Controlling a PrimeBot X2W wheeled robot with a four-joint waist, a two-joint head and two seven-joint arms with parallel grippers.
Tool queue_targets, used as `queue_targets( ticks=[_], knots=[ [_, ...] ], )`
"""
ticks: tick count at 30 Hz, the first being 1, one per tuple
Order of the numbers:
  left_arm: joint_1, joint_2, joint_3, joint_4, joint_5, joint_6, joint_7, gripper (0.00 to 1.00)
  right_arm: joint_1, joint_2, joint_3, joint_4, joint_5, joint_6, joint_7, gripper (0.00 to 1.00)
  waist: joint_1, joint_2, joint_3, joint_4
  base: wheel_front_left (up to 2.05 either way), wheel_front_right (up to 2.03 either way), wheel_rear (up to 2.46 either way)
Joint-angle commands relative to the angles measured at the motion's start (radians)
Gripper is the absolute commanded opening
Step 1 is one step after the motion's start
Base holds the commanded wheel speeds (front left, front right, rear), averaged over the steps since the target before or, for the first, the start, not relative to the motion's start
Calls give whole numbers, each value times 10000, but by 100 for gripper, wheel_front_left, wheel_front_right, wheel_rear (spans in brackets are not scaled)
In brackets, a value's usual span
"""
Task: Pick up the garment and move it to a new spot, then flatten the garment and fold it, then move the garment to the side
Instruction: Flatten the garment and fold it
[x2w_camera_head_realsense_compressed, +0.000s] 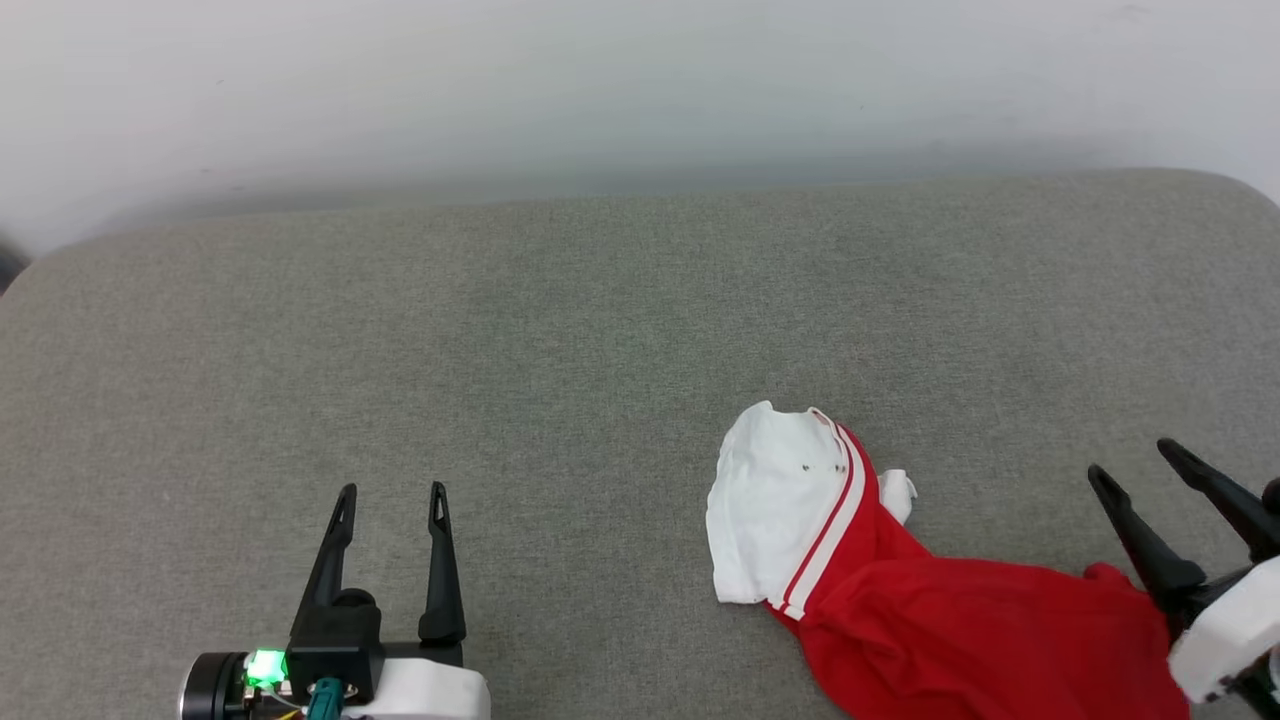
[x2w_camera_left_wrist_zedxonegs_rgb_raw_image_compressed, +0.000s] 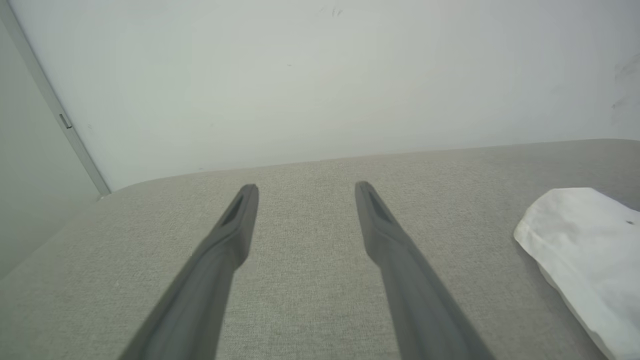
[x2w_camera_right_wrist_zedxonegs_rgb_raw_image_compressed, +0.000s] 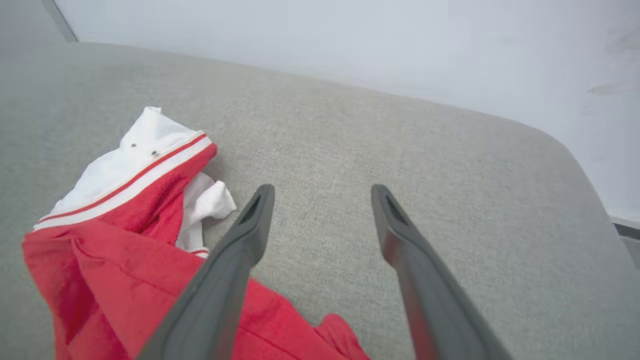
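**Left gripper** (x2w_camera_head_realsense_compressed: 392, 490): fingers parted wide, nothing between them. It sits over the cushion (x2w_camera_head_realsense_compressed: 600, 330) close to the near edge, left of the middle. In its wrist view (x2w_camera_left_wrist_zedxonegs_rgb_raw_image_compressed: 305, 186) bare grey fabric shows between and beyond the fingertips. A green light (x2w_camera_head_realsense_compressed: 265, 667) is lit on the wrist housing.

**Right gripper** (x2w_camera_head_realsense_compressed: 1130, 458): fingers likewise spread wide and empty, at the near right corner of the cushion. In its wrist view (x2w_camera_right_wrist_zedxonegs_rgb_raw_image_compressed: 322, 187) only grey fabric lies between the tips. The left finger (x2w_camera_right_wrist_zedxonegs_rgb_raw_image_compressed: 235, 260) crosses in front of red cloth (contact with it cannot be confirmed).

**Garment** (x2w_camera_head_realsense_compressed: 950, 620): crumpled, not flat, lying on the cushion at the near edge, right of the middle. It is just beside the right gripper and well apart from the left one.
- The red body bunches toward the right gripper and runs off the bottom of the head view.
- A white sleeve (x2w_camera_head_realsense_compressed: 770, 500) with red-white stripe trim (x2w_camera_head_realsense_compressed: 830, 530) points away toward the left; it shows a few small dark specks.
- A small white fold pokes out beside the trim (x2w_camera_right_wrist_zedxonegs_rgb_raw_image_compressed: 210, 200).
- The sleeve shows again at the right edge of the left wrist view (x2w_camera_left_wrist_zedxonegs_rgb_raw_image_compressed: 585, 240).

**Surroundings**: a pale wall (x2w_camera_head_realsense_compressed: 640, 80) stands behind the cushion's far edge.
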Motion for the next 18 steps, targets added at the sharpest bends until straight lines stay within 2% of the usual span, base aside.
queue_targets(
  ticks=[1,4,9,14,18],
  knots=[
    [-122,52,46,-39,11,-4,-26,100,246,314,-273,-98,-325,-10,-187,100,1,-1,12,5,0,0,0],
    [-218,104,84,-71,30,-53,-26,100,900,1947,-1708,-657,-1729,-9,-796,100,1,-1,59,11,0,0,0],
    [-590,311,156,-77,66,-183,-26,100,1669,4166,-2992,-1707,-3366,-9,-1465,100,1,-1,150,-30,0,0,0],
    [-1615,819,164,159,179,-509,-26,100,2074,5548,-3505,-2386,-4121,-9,-1738,100,1,-1,271,-53,0,0,0],
    [-2892,1317,-28,747,276,-1126,-26,100,2155,6099,-3655,-2924,-4372,-10,-1763,100,1,-1,382,-146,0,0,0]
  ],
)
